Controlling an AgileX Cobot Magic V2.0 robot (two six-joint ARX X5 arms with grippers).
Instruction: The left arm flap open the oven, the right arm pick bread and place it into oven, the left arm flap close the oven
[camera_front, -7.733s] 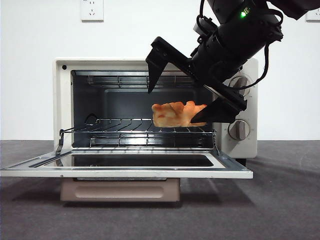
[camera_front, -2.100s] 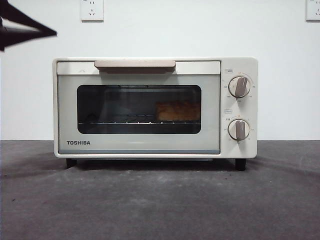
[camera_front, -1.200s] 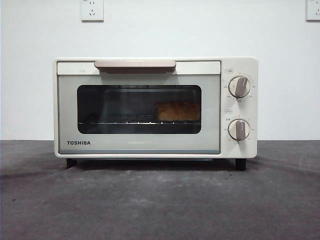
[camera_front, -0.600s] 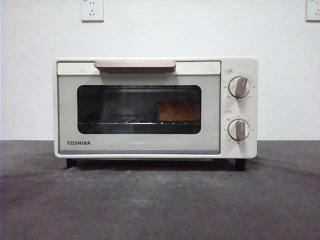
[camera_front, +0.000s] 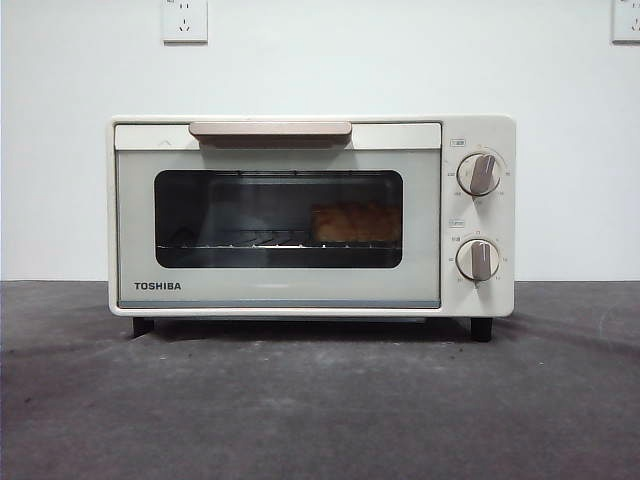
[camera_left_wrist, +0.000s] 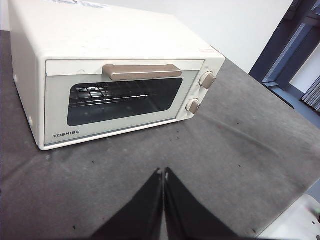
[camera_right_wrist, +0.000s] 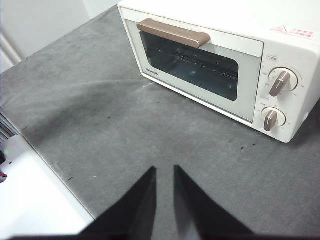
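The cream-white TOSHIBA oven (camera_front: 130, 220) stands on the table with its door shut and its beige bar handle (camera_front: 270, 129) up. The golden bread (camera_front: 355, 222) lies on the wire rack inside, to the right, dimly seen through the dark window. No arm is in the front view. My left gripper (camera_left_wrist: 163, 172) is shut and empty, held back above the table in front of the oven (camera_left_wrist: 115, 35). My right gripper (camera_right_wrist: 164, 169) is empty with a narrow gap between its jaws, also well back from the oven (camera_right_wrist: 210, 20). The bread does not show in the wrist views.
The oven sits on a dark grey table (camera_front: 320, 400) against a white wall with sockets (camera_front: 184, 20). Two knobs (camera_front: 479, 173) are at the oven's right. A white ledge (camera_right_wrist: 35, 190) borders the table's edge.
Earlier the door was open with a gripper at the bread on the rack. Then the door was shut and a black tip left at the upper left. Nothing has moved in the last second.
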